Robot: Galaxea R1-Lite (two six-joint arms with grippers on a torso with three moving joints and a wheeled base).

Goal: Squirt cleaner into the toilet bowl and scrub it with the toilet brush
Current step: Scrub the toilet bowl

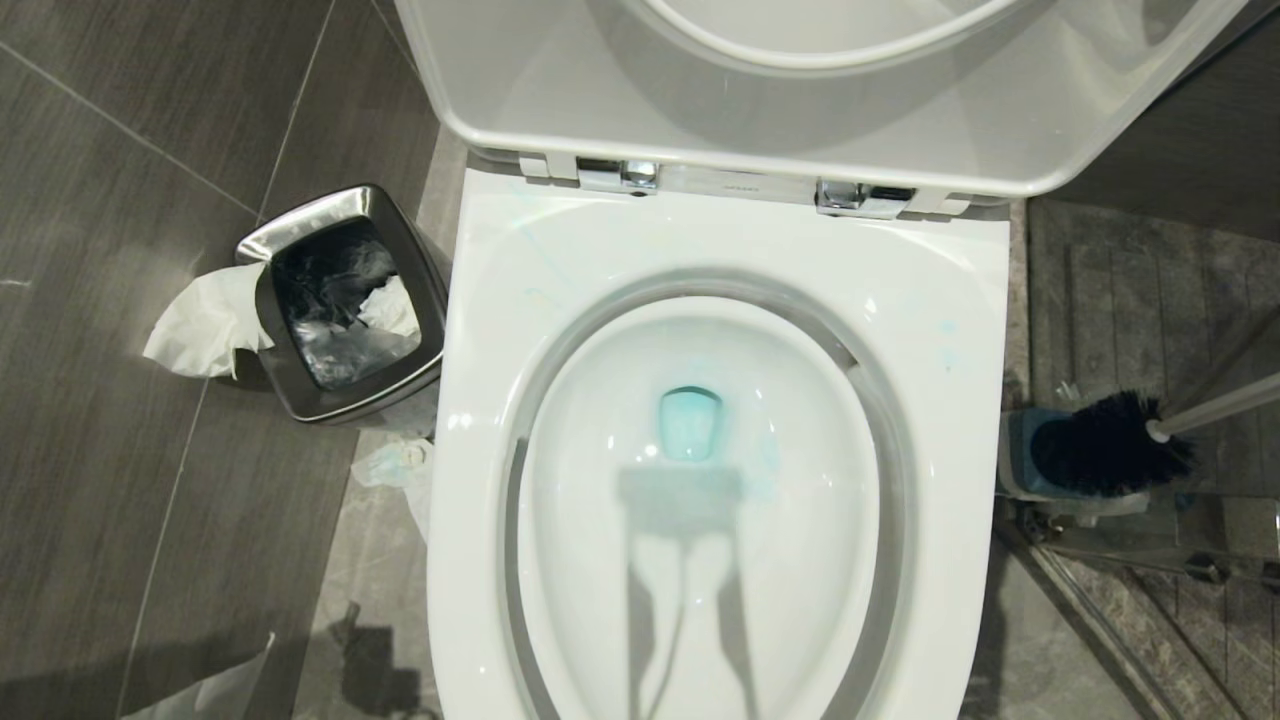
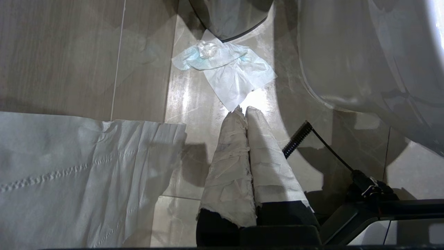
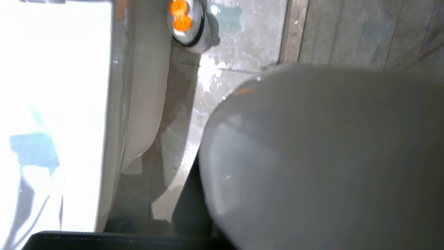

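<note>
Black bristly toilet brush [image 1: 1110, 443] with white handle hangs beside the glossy white ceramic toilet bowl's [image 1: 960, 330] right rim, apart; right gripper's grip: cannot tell.

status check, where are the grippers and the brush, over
Left gripper shut, parked over floor tissue. Black-bristled white-handled toilet brush lifted, head beside glossy white toilet bowl, above blue-topped holder. Teal cleaner in bowl; nothing blocking.

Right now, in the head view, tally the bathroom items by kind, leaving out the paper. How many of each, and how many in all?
Toilet: 1
Bin: 1
Brush: 1
Brush holder: 1
Total: 4
</note>
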